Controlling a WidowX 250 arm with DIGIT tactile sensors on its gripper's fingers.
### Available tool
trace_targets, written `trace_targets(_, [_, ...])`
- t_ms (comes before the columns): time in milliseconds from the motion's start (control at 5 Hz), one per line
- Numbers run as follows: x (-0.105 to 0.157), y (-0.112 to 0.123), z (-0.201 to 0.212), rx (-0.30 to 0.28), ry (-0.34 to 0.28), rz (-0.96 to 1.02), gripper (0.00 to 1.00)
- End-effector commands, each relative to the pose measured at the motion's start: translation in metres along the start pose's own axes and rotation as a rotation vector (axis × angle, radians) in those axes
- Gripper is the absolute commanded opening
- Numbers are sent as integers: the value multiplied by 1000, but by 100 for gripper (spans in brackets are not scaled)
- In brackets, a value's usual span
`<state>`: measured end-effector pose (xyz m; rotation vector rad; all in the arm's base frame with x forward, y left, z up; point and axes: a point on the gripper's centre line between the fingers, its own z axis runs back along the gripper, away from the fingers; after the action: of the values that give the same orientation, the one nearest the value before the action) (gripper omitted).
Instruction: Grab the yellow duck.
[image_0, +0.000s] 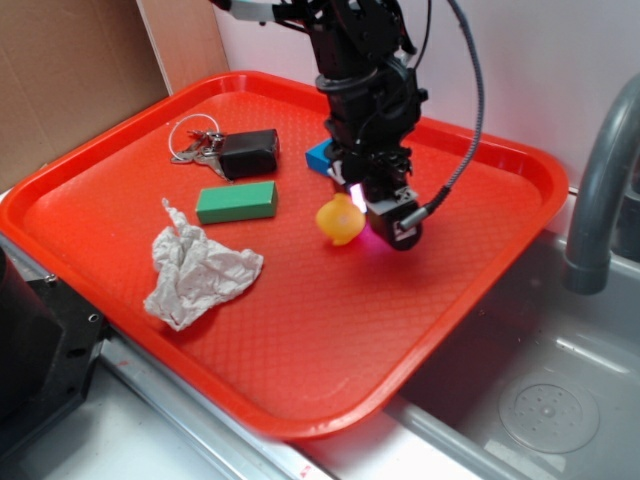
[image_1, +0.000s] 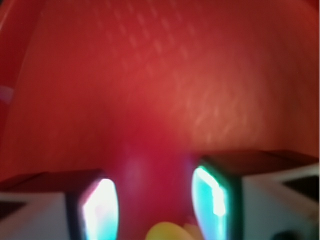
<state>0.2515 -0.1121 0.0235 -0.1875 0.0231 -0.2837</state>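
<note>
Yellow duck (image_0: 340, 219) beside gripper (image_0: 372, 215) outside; wrist view: fingers (image_1: 100, 207) apart, duck between.

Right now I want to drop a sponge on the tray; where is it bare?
Bare: the red plastic tray's near and right stretch, past the crumpled white paper. Crowded: the far middle, with green block, black key fob, yellow rubber duck and gripper.

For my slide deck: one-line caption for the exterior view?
End effector lowered beside the yellow duck on a red tray holding blocks, keys and crumpled paper.
</note>
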Motion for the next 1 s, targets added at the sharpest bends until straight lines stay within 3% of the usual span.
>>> trace_targets(0, [-19, -19, 45, 53, -86, 40, 100])
trace_targets(200, [-25, -26, 42, 33, -52, 56, 100])
trace_targets(400, [-42, -34, 46, 58, -10, 104, 100])
trace_targets(600, [-57, -35, 52, 46, -36, 150, 100])
trace_targets(800, [-64, -31, 47, 54, 13, 182, 100])
